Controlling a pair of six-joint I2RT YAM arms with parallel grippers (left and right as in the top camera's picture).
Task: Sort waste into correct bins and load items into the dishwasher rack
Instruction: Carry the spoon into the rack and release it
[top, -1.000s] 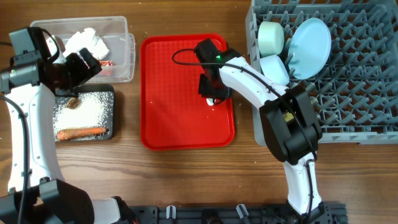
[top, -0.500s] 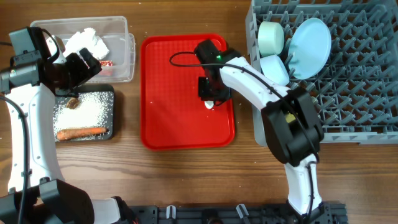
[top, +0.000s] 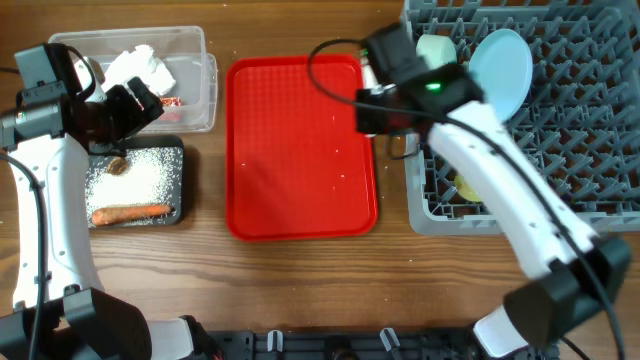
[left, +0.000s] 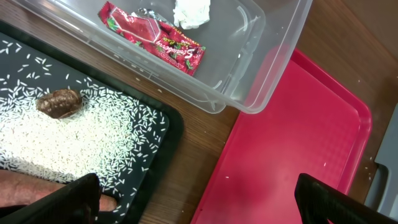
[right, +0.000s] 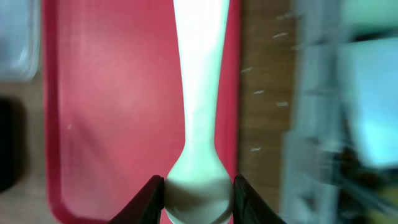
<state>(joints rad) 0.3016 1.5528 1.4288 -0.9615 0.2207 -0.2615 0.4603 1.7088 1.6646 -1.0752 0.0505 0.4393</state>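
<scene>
My right gripper (right: 198, 193) is shut on the white plastic spoon (right: 199, 93), held above the right edge of the red tray; in the overhead view it (top: 380, 112) is beside the grey dishwasher rack (top: 600, 150). The rack holds a light blue plate (top: 503, 62), a pale green bowl (top: 435, 55) and a yellow cup (top: 468, 188). My left gripper (left: 205, 199) is open and empty over the gap between the clear tub (top: 195, 45) and the black tray (top: 180, 150). Tissue (top: 140, 68) and a red wrapper (left: 152, 37) lie in the tub. Rice (top: 145, 175), a carrot (top: 130, 212) and a brown lump (left: 59, 102) lie in the black tray.
The flat red tray (top: 300, 180) lies in the middle of the wooden table with a few rice grains on it. The right arm crosses over the rack's left side and hides part of it. The blue bowl is hidden.
My right gripper has lifted the spoon off the red tray and moved up and right to the rack's left edge. The left arm has not moved.
</scene>
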